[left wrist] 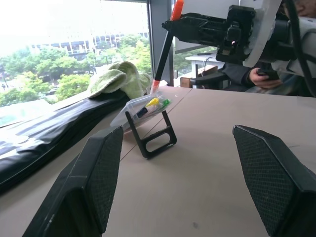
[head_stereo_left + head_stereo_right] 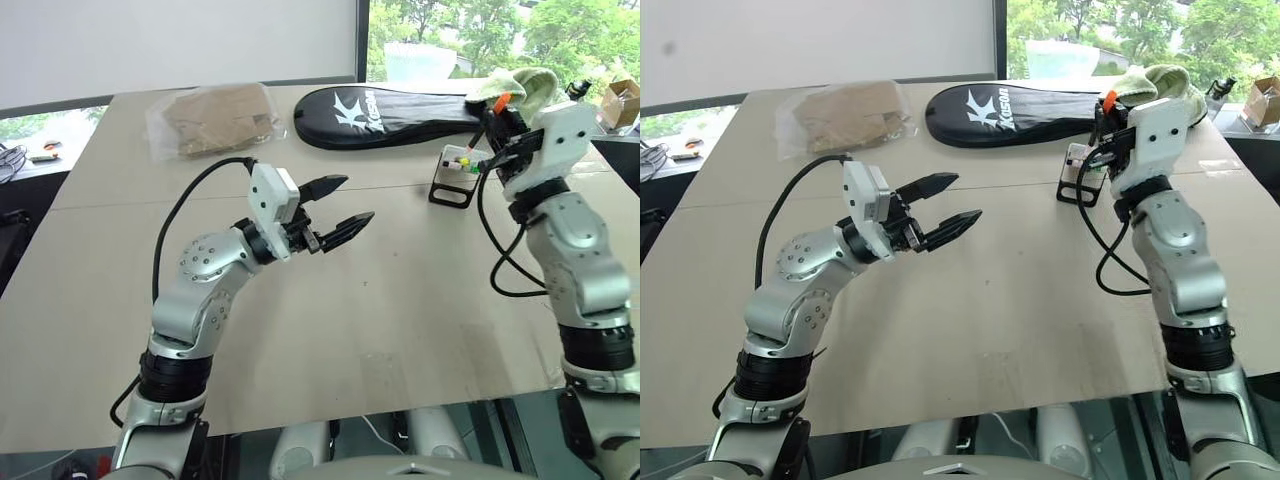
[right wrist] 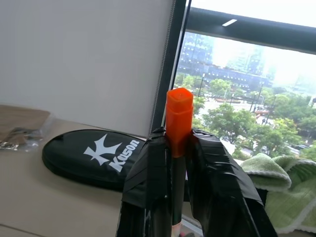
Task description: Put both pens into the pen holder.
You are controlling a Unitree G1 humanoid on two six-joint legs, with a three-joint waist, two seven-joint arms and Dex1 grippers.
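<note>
L gripper (image 2: 335,210) hung nearest, above the bare mid part of the table (image 2: 400,320) — fingers spread wide, nothing between them, pointing toward the far right. Farther off on the right, R gripper (image 1: 174,23) was clamped tight on the black pen (image 1: 163,54), orange cap sticking up past the fingertips, the pen near upright w/ its lower orange end just over the pen holder (image 2: 458,172). Holder sat on the table — black frame, white top tilted, yellow & green dots showing; something blue-tipped lay in it, can't tell if that's the 2nd pen. Behind it lay a black racket bag (image 2: 385,115) w/ a green towel (image 1: 116,79) at its end; plastic-wrapped brown packet (image 2: 215,118) far left.
</note>
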